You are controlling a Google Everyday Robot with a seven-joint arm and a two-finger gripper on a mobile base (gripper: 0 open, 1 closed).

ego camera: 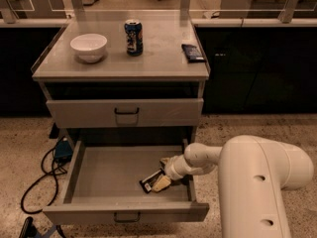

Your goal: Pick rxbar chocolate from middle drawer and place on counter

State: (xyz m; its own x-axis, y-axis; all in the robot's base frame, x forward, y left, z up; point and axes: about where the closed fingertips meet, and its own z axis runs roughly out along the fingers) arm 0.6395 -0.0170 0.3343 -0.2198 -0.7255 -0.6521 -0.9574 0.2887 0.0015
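Middle drawer (109, 172) open, rxbar chocolate (149, 180) lying on its floor near the front right; gripper (160, 183) down inside at the bar, whether closed on it we cannot tell; lift and placing on counter (163, 58) we judge outstanding.

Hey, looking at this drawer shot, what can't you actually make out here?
Camera view only:
- The hand, at the right front of the middle drawer, covers part of the rxbar chocolate; its hold cannot be judged.
- The wrapper's lettering: too small to read.
- The can on the counter: label too small to read.
- The arm: cut off by the bottom edge.
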